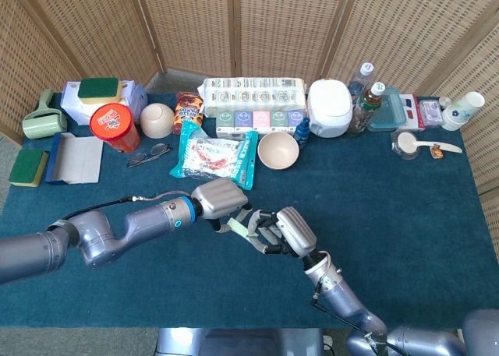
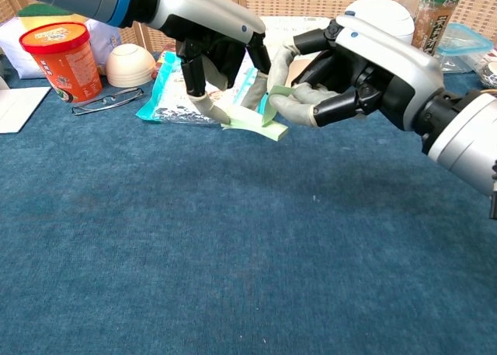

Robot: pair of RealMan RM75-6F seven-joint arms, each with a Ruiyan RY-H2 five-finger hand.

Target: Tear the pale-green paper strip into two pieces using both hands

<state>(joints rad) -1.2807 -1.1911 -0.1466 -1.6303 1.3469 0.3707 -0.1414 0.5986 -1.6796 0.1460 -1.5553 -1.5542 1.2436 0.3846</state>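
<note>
The pale-green paper strip (image 2: 250, 122) hangs a little above the blue tablecloth, between my two hands at the table's middle. My left hand (image 2: 211, 53) comes in from the left and pinches the strip's left end between its fingertips. My right hand (image 2: 349, 75) comes from the right and pinches a raised part of the strip with thumb and finger. In the head view the strip (image 1: 246, 228) shows as a thin pale band between the left hand (image 1: 221, 200) and the right hand (image 1: 290, 230). The strip looks whole; part of it is hidden by fingers.
Behind the hands lie a snack bag (image 1: 214, 155), a beige bowl (image 1: 277, 149) and glasses (image 1: 148, 153). A red tub (image 1: 114, 127), small bowl (image 1: 157, 119), sponges, rice cooker (image 1: 329, 108), bottles and cups line the back edge.
</note>
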